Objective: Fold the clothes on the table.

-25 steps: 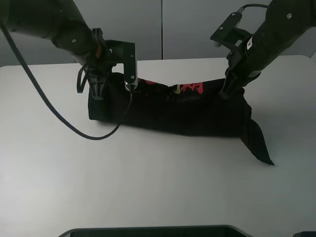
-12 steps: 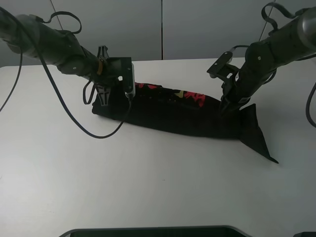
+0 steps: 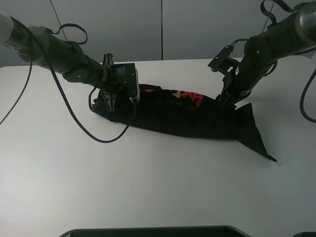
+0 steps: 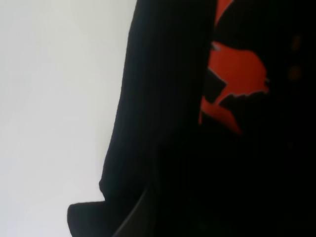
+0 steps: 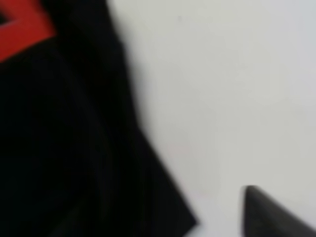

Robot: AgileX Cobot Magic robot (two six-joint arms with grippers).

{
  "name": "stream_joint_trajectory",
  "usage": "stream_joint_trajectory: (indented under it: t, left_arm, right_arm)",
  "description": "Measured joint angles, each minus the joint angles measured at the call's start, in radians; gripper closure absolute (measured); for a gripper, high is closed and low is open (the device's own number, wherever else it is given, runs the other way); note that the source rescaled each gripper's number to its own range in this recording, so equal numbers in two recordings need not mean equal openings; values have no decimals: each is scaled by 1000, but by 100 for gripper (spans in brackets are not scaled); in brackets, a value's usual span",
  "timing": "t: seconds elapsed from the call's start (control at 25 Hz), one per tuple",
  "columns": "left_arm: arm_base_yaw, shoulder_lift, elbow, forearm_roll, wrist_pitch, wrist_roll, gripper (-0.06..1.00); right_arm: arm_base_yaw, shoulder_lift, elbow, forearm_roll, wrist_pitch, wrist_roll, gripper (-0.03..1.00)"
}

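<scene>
The clothes (image 3: 177, 116), a black T-shirt with red print showing along its far edge, lie in a long narrow band across the middle of the white table (image 3: 148, 182). A pointed tail (image 3: 256, 138) trails off the band's right end. My left gripper (image 3: 109, 101) presses down at the left end; the left wrist view shows only black cloth (image 4: 163, 98), red print (image 4: 237, 74) and white table, so its jaws are hidden. My right gripper (image 3: 224, 101) hangs over the band's right part. One of its fingers (image 5: 269, 215) stands over bare table, apart from the cloth (image 5: 64, 123).
A black cable (image 3: 74, 123) loops from the left arm down onto the table in front of the shirt's left end. A dark edge (image 3: 153, 231) runs along the near side of the table. Grey wall panels stand behind.
Both arms have come down and the shirt, held up a second ago, now lies flat on the table. The right gripper has let go of the cloth.
</scene>
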Motion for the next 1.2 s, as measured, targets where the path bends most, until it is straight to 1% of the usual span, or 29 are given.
stream_joint_trajectory:
  t: [0.08, 0.16, 0.28, 0.36, 0.4, 0.48, 0.52, 0.6, 0.68, 0.76, 0.84, 0.88, 0.92, 0.96, 1.04, 1.12, 1.2]
  left_arm:
    - [0, -20, 0, -13, 61, 0, 71]
    - [0, -46, 0, -29, 120, -2, 62]
    - [0, -83, 0, -45, 195, -4, 53]
    - [0, -105, 0, -49, 242, -4, 50]
    - [0, -118, 0, -49, 262, -4, 50]
    - [0, -145, 0, -49, 296, -16, 50]
    - [0, -163, 0, -49, 313, -33, 50]
    - [0, -193, 0, -51, 346, -74, 50]
    - [0, -235, 0, -51, 386, -112, 50]
    - [0, -277, 0, -58, 443, -136, 50]
    - [0, -313, 0, -94, 490, -145, 49]
    - [0, -331, 0, -129, 507, -148, 49]
    - [0, -347, 0, -164, 527, -151, 49]
    - [0, -363, 0, -220, 544, -153, 48]
    - [0, -389, 0, -313, 584, -153, 46]
    - [0, -411, 0, -391, 622, -153, 43]
    - [0, -425, 0, -428, 661, -154, 40]
  right_arm:
    - [0, -2, -20, 0, 60, 12, 11]
    - [2, -25, -30, 0, 119, 22, 10]
    - [2, -114, -38, -34, 154, 51, 9]
    - [2, -199, -42, -84, 160, 90, 9]
    - [2, -237, -44, -119, 172, 115, 9]
    - [2, -316, -45, -160, 194, 159, 9]
    - [2, -359, -45, -174, 216, 188, 9]
    - [2, -442, -45, -169, 265, 256, 9]
    - [2, -506, -46, -103, 346, 307, 9]
    - [2, -552, -46, -15, 433, 322, 9]
    - [0, -570, -46, 77, 501, 332, 9]
    - [0, -576, -46, 120, 520, 334, 9]
    - [0, -578, -46, 163, 524, 337, 9]
    - [0, -578, -46, 197, 526, 337, 9]
    - [0, -578, -44, 238, 526, 341, 9]
    - [0, -582, -17, 242, 518, 349, 9]
    - [0, -582, 34, 242, 503, 364, 9]
